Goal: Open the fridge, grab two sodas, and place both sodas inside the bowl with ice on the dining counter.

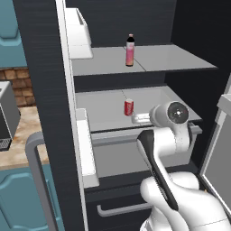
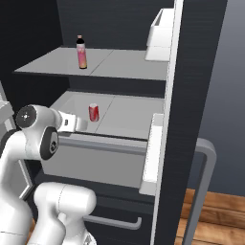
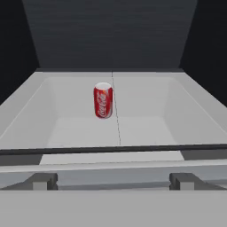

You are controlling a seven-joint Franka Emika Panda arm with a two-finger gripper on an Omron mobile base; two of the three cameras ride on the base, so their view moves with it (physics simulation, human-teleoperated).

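Gripper (image 3: 113, 181) jaws spread wide apart, holding nothing; the two dark fingertips (image 3: 42, 181) sit far to either side at the bottom of the hand view. In the left base view the gripper (image 1: 137, 118) sits at the front lip of the fridge's lower shelf tray, pointing inward; in the right base view the gripper (image 2: 79, 123) is at the same front edge.

Straight ahead of the gripper, not touching it: red soda can (image 3: 103, 100) with pale top, upright, on the grey tray floor, roughly centred between the tray side walls and closer to the front lip than to the back wall. Same can (image 1: 129, 107) just beyond the fingers in the left base view, and (image 2: 94, 112) slightly right of the hand in the right base view.

Above the gripper, one shelf up: slim pink-red bottle (image 1: 130, 51) with dark cap, upright on the flat grey upper shelf (image 1: 180, 61); also at (image 2: 82, 52).

Fridge (image 1: 45, 90) is open, black door swung out with white door bins on its inner side. Below the gripper, a fridge drawer with grey horizontal handle (image 1: 118, 210).
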